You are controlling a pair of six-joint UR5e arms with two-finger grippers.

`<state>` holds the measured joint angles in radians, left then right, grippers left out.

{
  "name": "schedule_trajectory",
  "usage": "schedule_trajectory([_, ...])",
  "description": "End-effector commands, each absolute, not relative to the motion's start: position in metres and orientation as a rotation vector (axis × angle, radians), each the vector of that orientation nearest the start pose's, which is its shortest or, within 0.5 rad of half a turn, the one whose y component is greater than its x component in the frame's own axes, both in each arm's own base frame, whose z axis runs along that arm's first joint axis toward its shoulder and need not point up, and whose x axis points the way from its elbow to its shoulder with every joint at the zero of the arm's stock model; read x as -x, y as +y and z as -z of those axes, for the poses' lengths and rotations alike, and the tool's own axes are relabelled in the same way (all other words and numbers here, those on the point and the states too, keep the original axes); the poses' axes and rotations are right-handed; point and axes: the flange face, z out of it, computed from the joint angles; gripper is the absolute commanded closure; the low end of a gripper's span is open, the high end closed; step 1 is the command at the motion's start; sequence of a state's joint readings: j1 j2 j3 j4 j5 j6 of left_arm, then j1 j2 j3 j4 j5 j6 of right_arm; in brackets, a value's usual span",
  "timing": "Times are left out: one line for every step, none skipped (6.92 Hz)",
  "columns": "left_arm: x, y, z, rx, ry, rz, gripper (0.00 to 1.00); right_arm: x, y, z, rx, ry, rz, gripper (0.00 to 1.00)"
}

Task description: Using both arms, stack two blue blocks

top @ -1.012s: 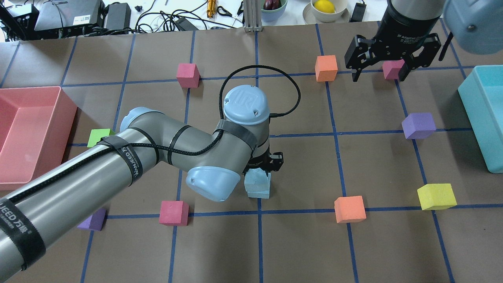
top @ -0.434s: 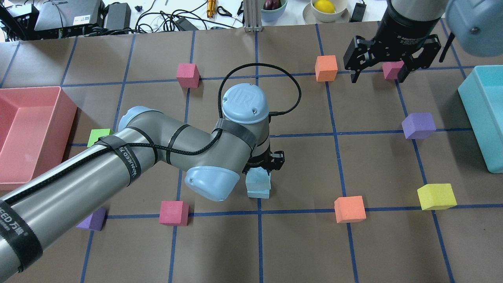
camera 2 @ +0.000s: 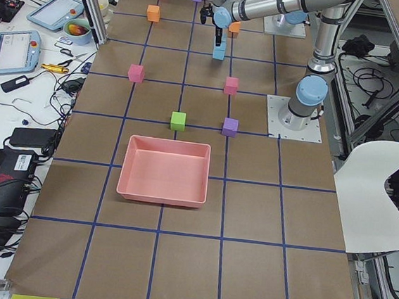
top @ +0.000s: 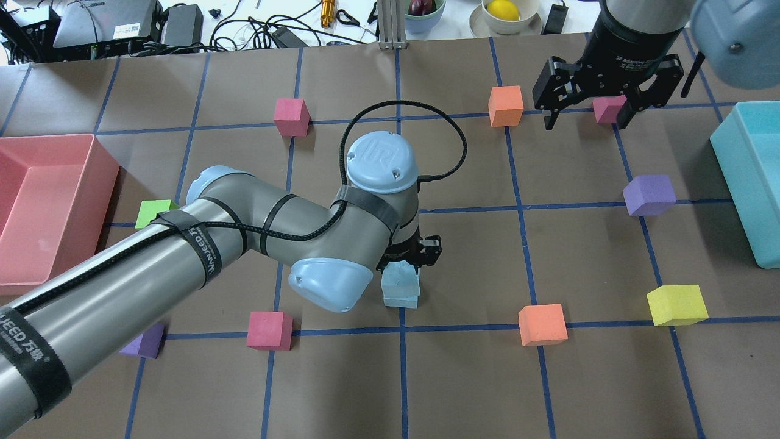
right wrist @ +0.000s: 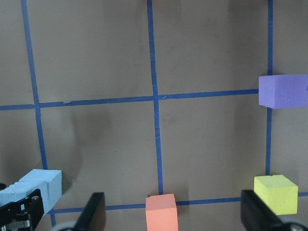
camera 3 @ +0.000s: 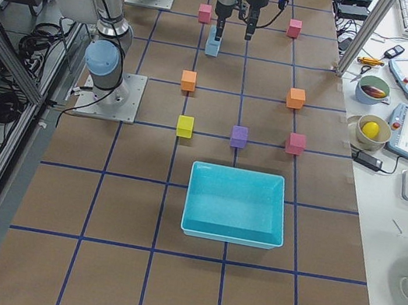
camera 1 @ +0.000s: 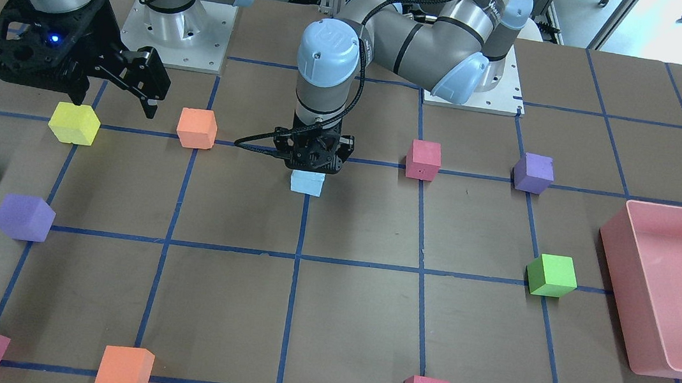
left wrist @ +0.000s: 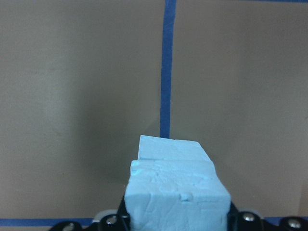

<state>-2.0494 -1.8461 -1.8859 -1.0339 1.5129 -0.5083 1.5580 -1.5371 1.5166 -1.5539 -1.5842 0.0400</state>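
Two pale blue blocks stand stacked near the table's middle. In the left wrist view the upper blue block (left wrist: pixel 175 197) sits a little askew on the lower blue block (left wrist: pixel 168 148). My left gripper (top: pixel 407 259) is shut on the upper block (top: pixel 399 277), which rests on the lower block (top: pixel 400 300). In the front view only the lower block (camera 1: pixel 306 183) shows under the left gripper (camera 1: pixel 313 156). My right gripper (top: pixel 586 119) is open and empty. It hovers at the far right between an orange cube (top: pixel 506 105) and a yellow cube (top: pixel 609 108).
A pink bin (top: pixel 103 164) stands at the left edge and a teal bin (top: pixel 737 171) at the right. Loose cubes lie around: purple (top: pixel 649 195), yellow (top: pixel 676 303), orange (top: pixel 542 324), magenta (top: pixel 269 330), magenta (top: pixel 291 116), green (top: pixel 152 212).
The left arm shifted slightly and came back, with the upper blue block still in its gripper on the lower one. The right gripper barely moved.
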Motion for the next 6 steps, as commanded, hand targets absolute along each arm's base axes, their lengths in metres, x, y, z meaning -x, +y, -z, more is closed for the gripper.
schedule_trajectory([0.371, -0.412, -0.243, 0.051, 3.161, -0.124, 0.07, -0.125, -0.508, -0.496, -0.082, 3.156, 0.005, 0.0])
schedule_trajectory([0.37, -0.412, -0.244, 0.053, 3.162, -0.122, 0.0, -0.126, -0.508, -0.496, -0.08, 3.153, 0.005, 0.0])
schedule_trajectory([0.37, -0.414, -0.252, 0.053, 3.17, -0.092, 0.0, -0.125, -0.509, -0.495, -0.08, 3.153, 0.003, 0.0])
schedule_trajectory([0.366, -0.417, -0.276, 0.041, 3.198, -0.026, 0.0, -0.125, -0.509, -0.495, -0.08, 3.154, 0.003, 0.0])
schedule_trajectory([0.357, -0.429, -0.305, 0.054, 3.213, 0.044, 0.0, -0.126, -0.509, -0.495, -0.077, 3.153, 0.003, 0.0])
schedule_trajectory([0.329, -0.446, -0.33, 0.028, 3.206, 0.047, 0.0, -0.125, -0.509, -0.495, -0.08, 3.151, 0.003, 0.0])
